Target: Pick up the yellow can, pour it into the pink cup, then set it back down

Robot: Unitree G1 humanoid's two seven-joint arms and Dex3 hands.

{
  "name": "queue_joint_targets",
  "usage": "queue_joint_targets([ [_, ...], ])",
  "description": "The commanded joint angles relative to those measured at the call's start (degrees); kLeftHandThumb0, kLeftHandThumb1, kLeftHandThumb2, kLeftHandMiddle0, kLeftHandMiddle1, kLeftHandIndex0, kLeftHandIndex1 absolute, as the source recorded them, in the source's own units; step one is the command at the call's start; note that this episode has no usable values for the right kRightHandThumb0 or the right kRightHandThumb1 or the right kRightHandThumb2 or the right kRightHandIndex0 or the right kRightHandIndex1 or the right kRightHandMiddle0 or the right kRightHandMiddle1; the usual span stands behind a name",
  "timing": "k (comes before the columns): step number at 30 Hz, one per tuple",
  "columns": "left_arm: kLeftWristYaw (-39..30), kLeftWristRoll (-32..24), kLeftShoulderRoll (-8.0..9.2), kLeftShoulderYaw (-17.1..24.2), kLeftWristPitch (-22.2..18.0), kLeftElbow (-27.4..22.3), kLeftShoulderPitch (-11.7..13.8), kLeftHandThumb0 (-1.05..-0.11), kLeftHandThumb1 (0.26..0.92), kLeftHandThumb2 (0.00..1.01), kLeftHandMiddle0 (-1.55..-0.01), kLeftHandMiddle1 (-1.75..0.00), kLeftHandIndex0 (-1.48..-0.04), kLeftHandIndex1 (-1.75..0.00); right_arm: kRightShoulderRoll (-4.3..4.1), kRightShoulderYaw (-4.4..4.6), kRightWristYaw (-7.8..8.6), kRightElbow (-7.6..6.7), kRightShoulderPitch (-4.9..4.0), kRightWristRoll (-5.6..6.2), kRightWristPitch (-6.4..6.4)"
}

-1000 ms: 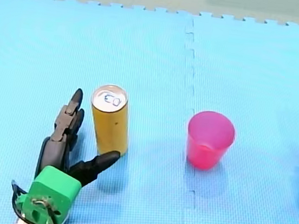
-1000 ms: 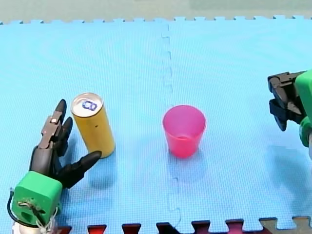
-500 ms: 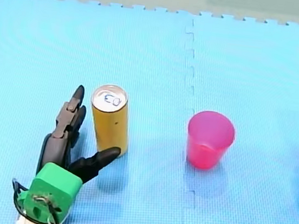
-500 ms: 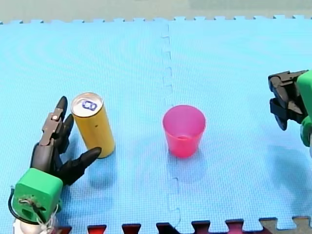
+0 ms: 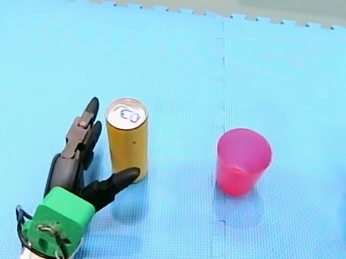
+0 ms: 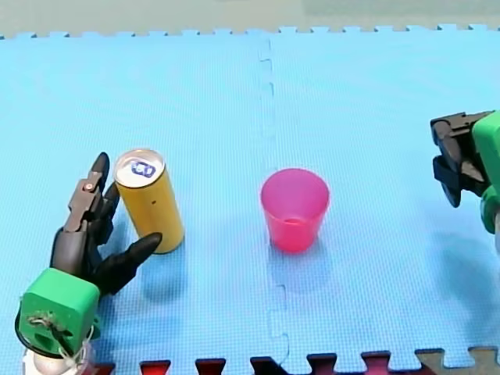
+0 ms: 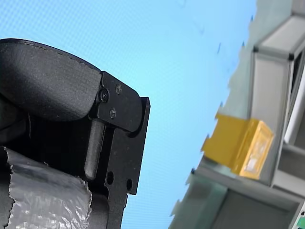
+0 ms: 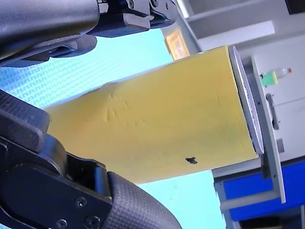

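Bracketing the can, your left hand (image 5: 81, 169) grips nothing yet.
Fingers (image 5: 86, 128) stand left of the upright can (image 5: 127, 140) and the thumb reaches round by its base, so close inward there. The cup (image 5: 242, 161) sits well right across bare mat (image 5: 187, 68). The right hand (image 6: 457, 160) is at the far right edge.

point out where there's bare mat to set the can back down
Bare mat lies between the yellow can and the pink cup, across the far half behind both, and between the cup and the right hand at the right edge. Crowded only around the can, which the left hand flanks.
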Motion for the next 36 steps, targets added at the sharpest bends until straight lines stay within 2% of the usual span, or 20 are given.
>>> queue_joint_targets([
  [1, -0.2, -0.3, 0.25, 0.1, -0.4, 0.0, -0.1, -1.042, 0.85, 0.01, -0.25, 0.0, -0.13, 0.0, 0.97, -0.67, -0.01, -0.64, -0.05, 1.2, -0.96],
  [3, -0.3, -0.3, 0.3, 0.2, -0.5, 0.0, -0.1, -1.039, 0.851, 0.0, -0.25, 0.0, -0.13, 0.0, 1.2, -1.1, 0.42, -0.87, -0.17, 2.05, -1.55],
  [6, -0.4, -0.3, 0.44, 0.2, -0.5, 0.1, -0.2, -1.037, 0.853, 0.0, -0.25, 0.0, -0.13, 0.0, 1.41, -1.3, 0.92, -1.02, -0.26, 2.7, -2.33],
  [9, -0.4, -0.1, 0.61, 0.2, -0.5, 0.2, -0.2, -1.035, 0.855, 0.0, -0.25, 0.0, -0.13, 0.0, 1.7, -1.21, 0.83, -0.88, -0.42, 2.81, -2.42],
  [13, -0.1, 0.3, 0.83, 0.0, -0.4, 0.3, -0.3, -1.034, 0.858, 0.0, -0.25, 0.0, -0.13, 0.0, 2.19, -1.62, 1.67, -0.63, -0.41, 3.47, -2.65],
  [17, -0.1, 0.3, 0.92, -0.1, -0.4, 0.4, -0.3, -1.034, 0.863, 0.0, -0.24, 0.0, -0.13, 0.0, 2.66, -1.64, 2.09, -0.57, -0.17, 3.55, -3.39],
  [20, 0.1, 0.4, 0.9, -0.2, -0.5, 0.4, -0.4, -1.034, 0.866, 0.0, -0.24, 0.0, -0.13, 0.0, 2.99, -1.53, 1.91, -0.49, -0.2, 3.38, -3.47],
  [23, 0.3, 0.5, 0.86, -0.3, -0.5, 0.5, -0.4, -1.035, 0.87, 0.0, -0.24, 0.0, -0.12, 0.0, 3.7, -1.38, 1.51, -0.48, -0.29, 3.25, -3.47],
  [25, 0.3, 0.6, 0.85, -0.4, -0.4, 0.6, -0.5, -1.037, 0.872, 0.0, -0.24, 0.0, -0.12, 0.0, 4.11, -1.6, 1.75, -0.52, -0.29, 3.59, -3.52],
  [29, 0.6, 0.7, 0.82, -0.5, -0.5, 0.8, -0.5, -1.037, 0.874, 0.0, -0.24, 0.0, -0.12, 0.0, 4.54, -2.65, 3.01, -0.61, -0.35, 4.92, -3.5],
  [32, 0.7, 0.8, 0.79, -0.5, -0.6, 0.9, -0.5, -1.037, 0.874, 0.0, -0.24, 0.0, -0.13, 0.0, 4.62, -3.13, 3.7, -0.67, -0.35, 5.55, -3.65],
  [36, 0.8, 0.9, 0.87, -0.7, -0.8, 0.9, -0.4, -1.036, 0.875, 0.0, -0.24, 0.0, -0.13, 0.0, 4.48, -3.36, 4.06, -0.71, -0.39, 5.82, -3.76],
])
